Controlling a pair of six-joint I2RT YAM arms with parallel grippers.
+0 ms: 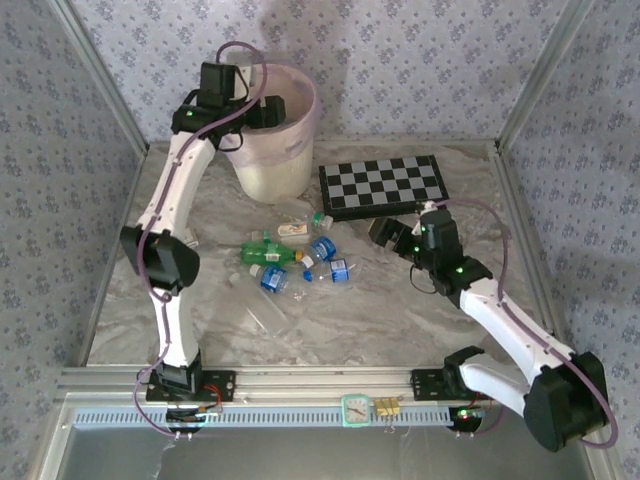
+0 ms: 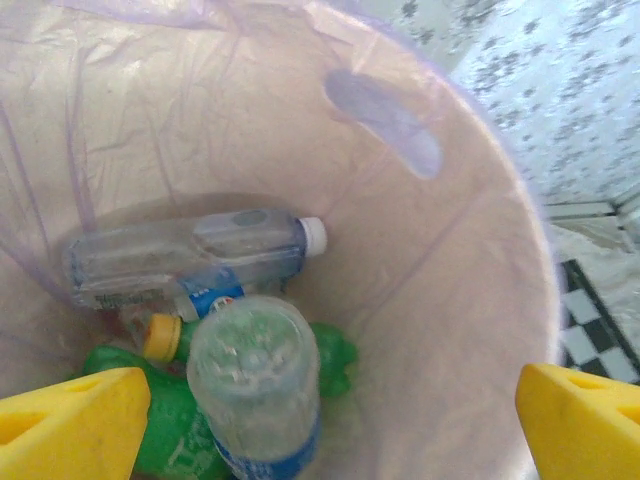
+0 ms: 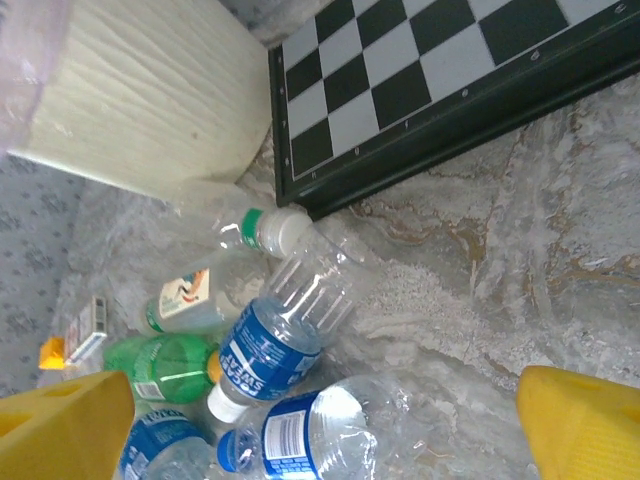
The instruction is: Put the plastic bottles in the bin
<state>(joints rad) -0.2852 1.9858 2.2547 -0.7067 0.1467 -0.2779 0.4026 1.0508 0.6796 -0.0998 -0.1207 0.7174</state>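
The left gripper (image 2: 332, 405), jaws spread wide, hung over the bin (image 2: 470, 260); plastic bottles (image 2: 190, 255) lay inside. The right gripper (image 3: 325, 410), jaws equally wide, hovered above loose bottles (image 3: 270, 350) on the table (image 3: 520, 250).

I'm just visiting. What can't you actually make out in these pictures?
Top view: inside of the bin, mostly covered by the left end effector.
Top view: the count of bottles in the pile, small and overlapping.
Left wrist view: the green bottles, mostly under a clear bottle.
Right wrist view: the lowest bottle, cut by the bottom edge.
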